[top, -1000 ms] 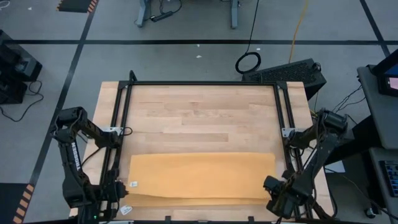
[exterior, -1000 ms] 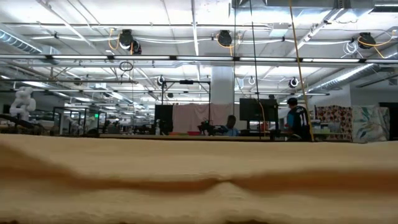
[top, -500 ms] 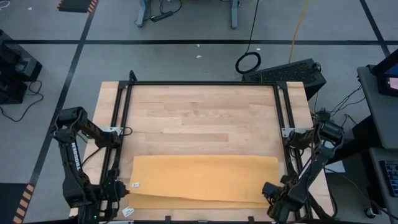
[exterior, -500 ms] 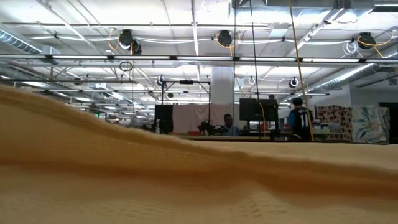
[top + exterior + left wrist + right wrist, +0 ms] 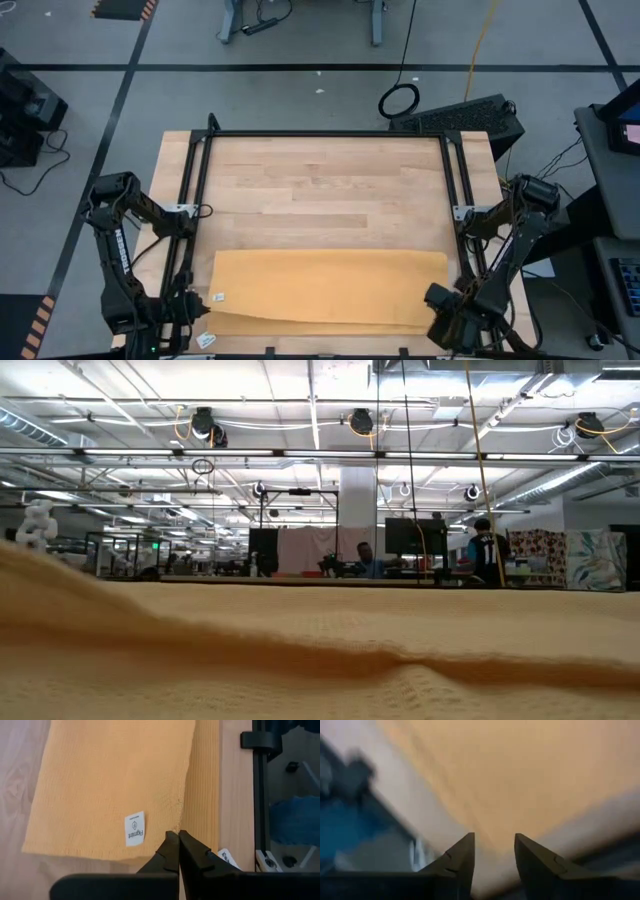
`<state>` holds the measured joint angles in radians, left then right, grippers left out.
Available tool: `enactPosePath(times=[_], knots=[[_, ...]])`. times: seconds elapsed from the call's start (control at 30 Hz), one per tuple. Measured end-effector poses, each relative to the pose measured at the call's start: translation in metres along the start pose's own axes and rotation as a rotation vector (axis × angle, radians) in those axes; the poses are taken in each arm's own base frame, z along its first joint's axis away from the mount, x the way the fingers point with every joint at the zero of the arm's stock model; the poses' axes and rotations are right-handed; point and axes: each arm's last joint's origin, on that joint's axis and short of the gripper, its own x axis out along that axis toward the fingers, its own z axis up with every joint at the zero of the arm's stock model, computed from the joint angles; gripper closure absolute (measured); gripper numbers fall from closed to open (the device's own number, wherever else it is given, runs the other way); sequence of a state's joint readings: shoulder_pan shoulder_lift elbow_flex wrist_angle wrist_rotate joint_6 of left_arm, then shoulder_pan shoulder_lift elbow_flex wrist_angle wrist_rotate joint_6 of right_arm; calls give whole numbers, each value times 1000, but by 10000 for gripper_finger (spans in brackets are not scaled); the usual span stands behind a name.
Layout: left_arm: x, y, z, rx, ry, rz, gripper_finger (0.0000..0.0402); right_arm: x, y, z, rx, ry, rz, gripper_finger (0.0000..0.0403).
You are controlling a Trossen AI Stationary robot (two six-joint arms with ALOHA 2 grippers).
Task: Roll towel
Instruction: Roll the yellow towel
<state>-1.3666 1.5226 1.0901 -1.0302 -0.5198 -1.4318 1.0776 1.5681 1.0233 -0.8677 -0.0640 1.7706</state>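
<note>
Towel (image 5: pixel 330 285) folded on table (image 5: pixel 320 180), one corner held up. Left gripper (image 5: pixel 178 836) pinched together at its corner; right gripper (image 5: pixel 493 840) parted, nothing held.

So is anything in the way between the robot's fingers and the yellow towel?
Nothing visible is. The towel lies on the table with its near left corner held up. The left gripper, fingers shut, sits at its edge; the right gripper, fingers apart, is just above its corner.

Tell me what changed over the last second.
The right gripper opened its jaws at the table's near right corner and let go of the mustard-yellow cloth towel, whose left end shifted slightly right. The left gripper stayed shut at the towel's near left corner; the wooden table is unchanged.
</note>
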Motion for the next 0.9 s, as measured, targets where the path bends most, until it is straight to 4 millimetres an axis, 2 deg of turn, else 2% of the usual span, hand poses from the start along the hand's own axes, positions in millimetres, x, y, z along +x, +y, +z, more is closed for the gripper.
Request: enactPosePath(times=[0.17,0.3,0.57,0.67,0.8,0.9], knots=[[0,0,1,12,-28,4,401,8,2,30,10,-334,-43,273],[0,0,1,24,-34,2,402,28,10,62,-33,-384,-120,287],[-3,-2,2,42,-46,-7,402,64,26,122,-151,-503,-152,370],[-12,-8,5,61,-54,-45,402,76,27,135,-148,-515,-184,396],[-24,-14,13,48,-62,-84,402,83,25,144,-114,-542,-207,392],[-24,-15,13,52,-57,-92,402,83,24,146,-92,-568,-218,391]])
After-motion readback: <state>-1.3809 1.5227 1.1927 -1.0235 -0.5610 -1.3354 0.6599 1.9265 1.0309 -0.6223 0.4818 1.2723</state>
